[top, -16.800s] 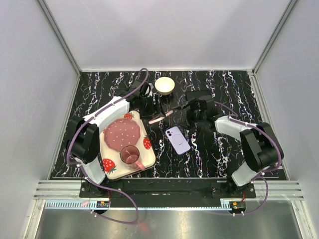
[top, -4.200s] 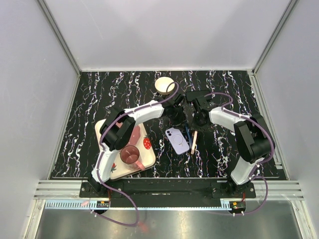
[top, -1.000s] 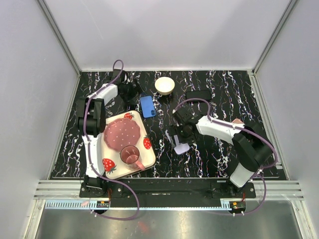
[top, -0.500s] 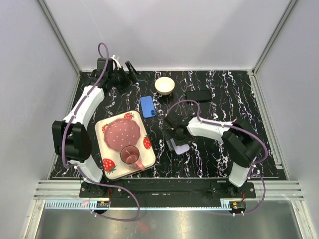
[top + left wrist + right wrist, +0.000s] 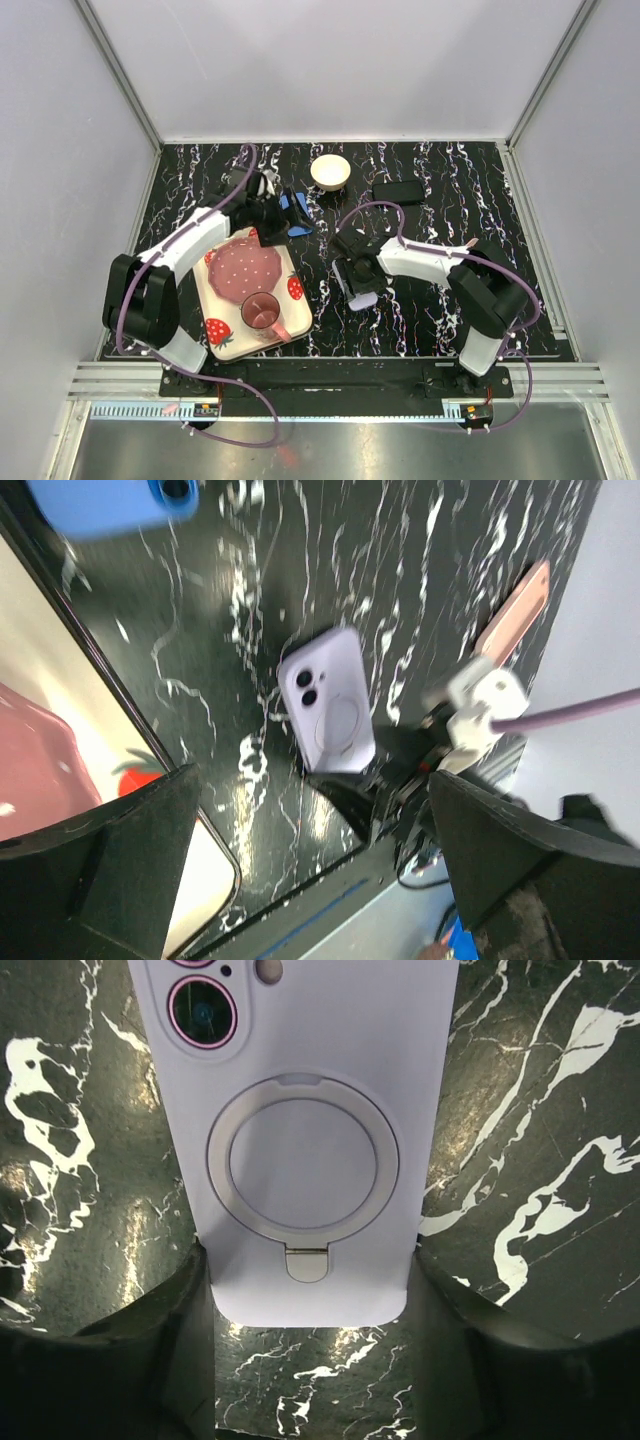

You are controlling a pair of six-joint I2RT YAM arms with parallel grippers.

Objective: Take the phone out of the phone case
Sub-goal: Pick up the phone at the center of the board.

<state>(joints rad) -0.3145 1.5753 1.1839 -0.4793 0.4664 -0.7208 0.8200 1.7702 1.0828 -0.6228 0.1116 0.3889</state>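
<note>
A lilac phone case [image 5: 300,1080] with a ring holder and camera holes lies back-up on the black marble table. My right gripper [image 5: 310,1280] is shut on its lower end, one finger pressed on each long side; in the top view it [image 5: 358,276] covers most of the case [image 5: 364,298]. My left gripper [image 5: 273,216] hovers by a blue phone-shaped item [image 5: 296,212] near the tray's far corner. In the left wrist view the gripper [image 5: 312,780] is wide open and empty, with the blue item [image 5: 110,500] at the top edge and the lilac case [image 5: 328,713] ahead.
A strawberry-pattern tray [image 5: 222,335] at front left holds a pink plate [image 5: 242,265] and a pink mug [image 5: 260,311]. A cream bowl [image 5: 330,172] and a black phone [image 5: 398,190] lie at the back. A pink flat item [image 5: 470,243] sits by the right arm.
My left arm has swung from the back left corner down to the blue item. My right gripper stays shut on the lilac case, which has barely shifted.
</note>
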